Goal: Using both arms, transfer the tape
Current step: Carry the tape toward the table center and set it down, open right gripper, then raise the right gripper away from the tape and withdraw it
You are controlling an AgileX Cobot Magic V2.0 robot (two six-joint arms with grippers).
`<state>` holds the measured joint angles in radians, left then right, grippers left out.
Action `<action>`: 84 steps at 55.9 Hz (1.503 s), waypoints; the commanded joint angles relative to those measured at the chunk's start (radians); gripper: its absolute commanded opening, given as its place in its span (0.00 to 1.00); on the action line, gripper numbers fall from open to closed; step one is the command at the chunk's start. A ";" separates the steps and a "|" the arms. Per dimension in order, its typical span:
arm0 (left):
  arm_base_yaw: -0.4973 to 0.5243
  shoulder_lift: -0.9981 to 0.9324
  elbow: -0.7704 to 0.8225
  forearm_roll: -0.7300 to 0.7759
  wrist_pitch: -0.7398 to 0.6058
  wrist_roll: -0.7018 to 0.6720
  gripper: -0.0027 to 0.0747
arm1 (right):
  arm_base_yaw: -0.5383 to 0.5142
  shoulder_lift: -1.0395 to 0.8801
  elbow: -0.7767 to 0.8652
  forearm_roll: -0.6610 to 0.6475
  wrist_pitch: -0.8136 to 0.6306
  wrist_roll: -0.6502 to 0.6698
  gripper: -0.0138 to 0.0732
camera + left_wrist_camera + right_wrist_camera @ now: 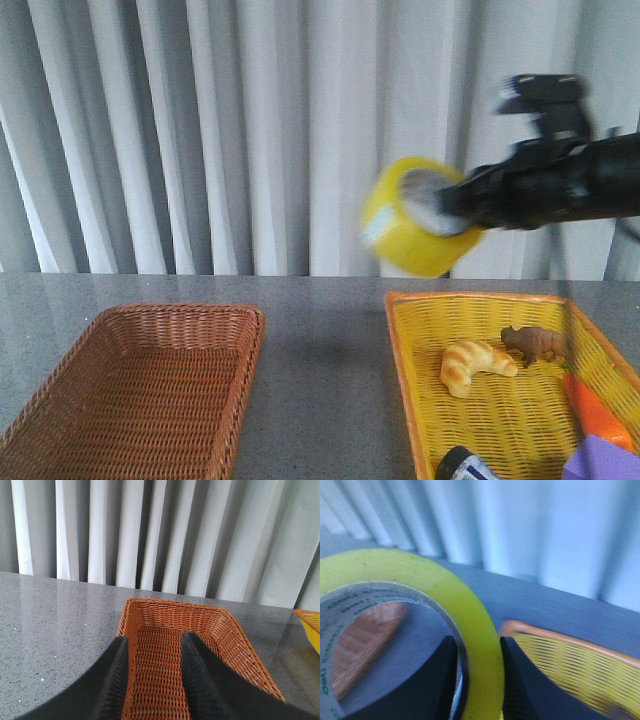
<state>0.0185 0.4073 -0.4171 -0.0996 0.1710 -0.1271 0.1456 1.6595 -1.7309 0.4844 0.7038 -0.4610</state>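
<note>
The tape (412,217), a wide yellow-green roll with a white printed core, hangs in the air above the near-left corner of the yellow basket (420,360). My right gripper (448,208) is shut on its wall, one finger inside the core and one outside. The right wrist view shows the roll (470,625) clamped between the black fingers (520,680). My left gripper (152,652) is open and empty, held well above the table, short of the brown wicker basket (230,640). The left arm does not show in the front view.
The brown basket (60,390) stands at front left. The yellow basket at front right holds a croissant (474,366), a brown toy animal (536,344), an orange item (598,410), a purple item (605,462) and a small dark round object (468,466). Pleated curtains hang behind the grey table.
</note>
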 commanded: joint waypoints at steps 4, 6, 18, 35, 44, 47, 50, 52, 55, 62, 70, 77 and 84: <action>-0.001 0.012 -0.035 -0.002 -0.069 0.001 0.37 | 0.124 0.044 -0.030 0.099 0.003 -0.153 0.15; -0.001 0.012 -0.035 -0.002 -0.069 0.001 0.37 | 0.143 0.069 -0.030 0.091 0.018 -0.153 0.15; -0.001 0.012 -0.035 -0.002 -0.069 0.001 0.37 | 0.189 0.231 -0.030 0.072 0.096 -0.151 0.16; -0.001 0.012 -0.035 -0.002 -0.069 0.001 0.37 | 0.205 0.360 -0.030 0.045 0.160 -0.148 0.19; -0.001 0.012 -0.035 -0.002 -0.069 0.001 0.37 | 0.212 0.365 -0.030 0.014 0.161 -0.148 0.26; -0.001 0.012 -0.035 -0.002 -0.069 0.001 0.37 | 0.212 0.365 -0.030 0.009 0.161 -0.147 0.29; -0.001 0.012 -0.035 -0.002 -0.069 0.001 0.37 | 0.210 0.365 -0.030 0.002 0.162 -0.147 0.33; -0.001 0.012 -0.035 -0.002 -0.069 0.001 0.37 | 0.210 0.365 -0.030 -0.003 0.164 -0.145 0.35; -0.001 0.012 -0.035 -0.002 -0.069 0.001 0.37 | 0.210 0.365 -0.030 -0.011 0.164 -0.140 0.39; -0.001 0.012 -0.035 -0.002 -0.067 0.001 0.37 | 0.210 0.365 -0.030 -0.030 0.163 -0.139 0.48; -0.001 0.012 -0.035 -0.002 -0.057 0.001 0.37 | 0.210 0.361 -0.031 -0.037 0.154 -0.139 0.54; -0.001 0.012 -0.035 -0.002 -0.051 0.001 0.37 | 0.210 0.332 -0.031 -0.037 0.111 -0.139 0.55; -0.001 0.012 -0.035 -0.002 -0.051 0.001 0.37 | 0.208 0.258 -0.031 -0.037 0.051 -0.139 0.55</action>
<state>0.0185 0.4073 -0.4171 -0.0996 0.1868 -0.1271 0.3563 2.0373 -1.7309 0.4278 0.8375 -0.5969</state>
